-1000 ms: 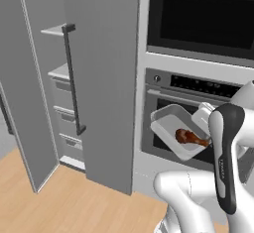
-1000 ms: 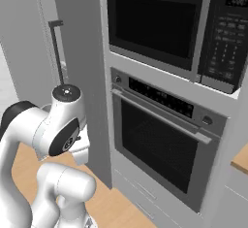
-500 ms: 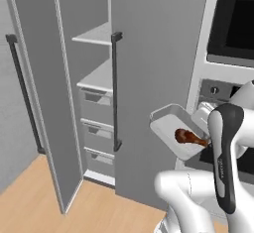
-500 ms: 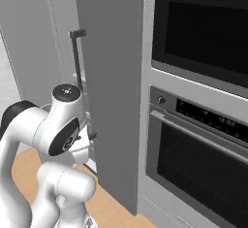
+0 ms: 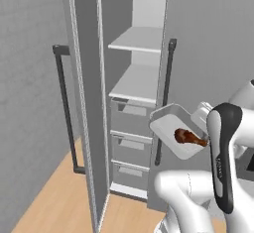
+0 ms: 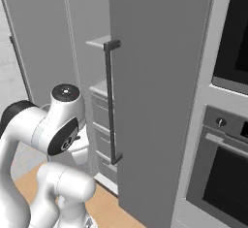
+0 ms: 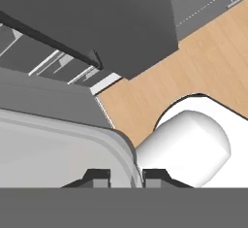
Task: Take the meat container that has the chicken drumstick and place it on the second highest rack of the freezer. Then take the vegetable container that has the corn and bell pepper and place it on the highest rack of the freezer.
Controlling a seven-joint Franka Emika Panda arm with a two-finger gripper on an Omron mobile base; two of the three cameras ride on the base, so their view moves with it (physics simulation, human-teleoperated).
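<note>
The meat container, a shallow white tray, hangs tilted in the air in front of the freezer. The brown chicken drumstick lies in its lower corner. My gripper is shut on the tray's right rim. In the hand view the rim runs between my two dark fingertips. The freezer stands open. Its highest rack and second highest rack are bare, with grey drawers just below. The vegetable container, corn and bell pepper are out of view.
The freezer's open left door with its dark bar handle stands edge-on. A grey panel with another bar handle flanks the opening on the right. The wall oven lies further right. Wooden floor below.
The whole picture has shifted: the base has moved, so the freezer now sits centre and the oven has slid off to the right. The tray stays in my grip.
</note>
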